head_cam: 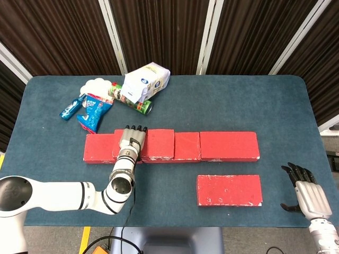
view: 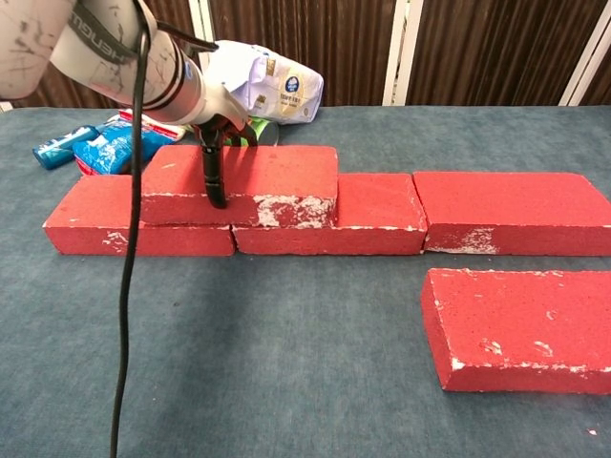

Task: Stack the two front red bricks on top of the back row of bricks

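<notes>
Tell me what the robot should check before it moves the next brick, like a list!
1. First brick up on the back row: ok. The stacked brick lies flat across two back row bricks.
2. Left robot hand off that brick: not ok. It rests on the brick, with a finger down the front face.
3. Second front brick ready: ok. It lies flat and alone in front of the row.
4. Room on top for it: ok. The right back brick is bare on top.
5. Right robot hand free: ok. It holds nothing and its fingers are apart.
</notes>
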Robot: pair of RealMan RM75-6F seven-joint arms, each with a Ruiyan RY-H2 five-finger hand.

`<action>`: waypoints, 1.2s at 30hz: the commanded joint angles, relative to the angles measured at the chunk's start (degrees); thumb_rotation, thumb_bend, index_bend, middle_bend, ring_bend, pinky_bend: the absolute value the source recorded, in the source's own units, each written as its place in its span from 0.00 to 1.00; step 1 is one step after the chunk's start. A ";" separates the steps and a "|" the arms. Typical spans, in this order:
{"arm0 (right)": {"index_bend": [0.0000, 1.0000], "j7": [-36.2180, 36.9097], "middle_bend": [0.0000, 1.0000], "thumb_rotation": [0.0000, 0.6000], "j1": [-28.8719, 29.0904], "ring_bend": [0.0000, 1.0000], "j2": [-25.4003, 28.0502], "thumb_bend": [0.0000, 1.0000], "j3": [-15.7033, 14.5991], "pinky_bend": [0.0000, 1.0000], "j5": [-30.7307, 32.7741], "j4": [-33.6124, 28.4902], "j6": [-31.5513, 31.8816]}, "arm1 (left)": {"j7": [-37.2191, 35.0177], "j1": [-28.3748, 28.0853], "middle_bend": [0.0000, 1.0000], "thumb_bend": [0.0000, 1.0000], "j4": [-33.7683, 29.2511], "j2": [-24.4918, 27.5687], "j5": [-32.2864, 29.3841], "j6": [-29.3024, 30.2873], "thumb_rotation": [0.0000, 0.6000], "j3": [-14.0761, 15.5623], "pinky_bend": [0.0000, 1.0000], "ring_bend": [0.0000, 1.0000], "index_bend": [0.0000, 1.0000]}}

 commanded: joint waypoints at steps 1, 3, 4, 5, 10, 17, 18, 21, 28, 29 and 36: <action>0.23 0.08 0.13 1.00 -0.02 0.07 -0.02 0.00 0.01 0.00 -0.07 0.02 0.05 | -0.13 -0.01 0.00 0.24 -0.13 0.09 -0.12 0.07 1.00 -0.06 0.07 0.00 0.00; 0.23 0.04 0.14 1.00 0.02 0.07 -0.01 0.00 -0.05 0.00 -0.09 0.02 -0.06 | -0.31 -0.04 0.00 0.24 -0.06 0.06 0.03 0.11 1.00 -0.10 0.07 0.00 0.00; 0.23 0.02 0.14 1.00 0.04 0.07 -0.02 0.00 -0.05 0.00 -0.08 0.01 -0.10 | -0.28 -0.08 0.00 0.24 -0.06 0.09 0.08 0.14 1.00 -0.10 0.07 0.00 0.00; 0.23 -0.01 0.14 1.00 0.05 0.07 -0.02 0.00 -0.06 0.00 -0.05 -0.02 -0.12 | -0.33 -0.06 0.00 0.24 -0.09 0.12 0.05 0.06 1.00 -0.12 0.07 0.00 0.00; 0.23 -0.12 0.14 1.00 0.05 0.07 -0.02 0.00 -0.06 0.00 0.12 -0.10 -0.14 | -1.20 0.21 0.00 0.24 0.03 0.01 0.92 -0.31 1.00 -0.07 0.07 0.00 0.00; 0.23 -0.07 0.13 1.00 0.10 0.07 -0.03 0.00 -0.03 0.00 0.27 -0.07 -0.22 | -1.34 0.25 0.00 0.23 0.08 0.00 1.14 -0.51 1.00 0.44 0.07 0.00 0.00; 0.23 -0.14 0.14 1.00 0.11 0.07 -0.07 0.00 0.01 0.00 0.34 -0.04 -0.19 | -1.38 0.23 0.00 0.22 0.08 0.02 1.18 -0.52 1.00 0.45 0.07 0.00 0.00; 0.23 -0.27 0.14 1.00 0.18 0.07 -0.09 0.00 -0.01 0.00 0.48 -0.12 -0.35 | -1.32 0.18 0.00 0.22 0.01 0.05 1.24 -0.47 1.00 0.67 0.07 0.00 0.00; 0.23 -0.46 0.14 1.00 0.20 0.07 -0.19 0.00 0.04 0.00 0.57 -0.14 -0.24 | -1.31 0.16 0.00 0.21 -0.49 0.48 0.74 -0.14 1.00 0.73 0.07 0.00 0.00; 0.23 -0.49 0.13 1.00 0.21 0.07 -0.22 0.00 0.03 0.00 0.58 -0.14 -0.26 | -1.36 0.18 0.00 0.21 -0.54 0.52 0.63 -0.07 1.00 0.71 0.07 0.00 0.00; 0.23 -0.65 0.14 1.00 0.19 0.07 -0.23 0.00 0.00 0.00 0.63 -0.27 -0.19 | -1.86 0.45 0.00 0.21 -0.43 0.45 0.62 -0.41 1.00 0.81 0.07 0.00 0.00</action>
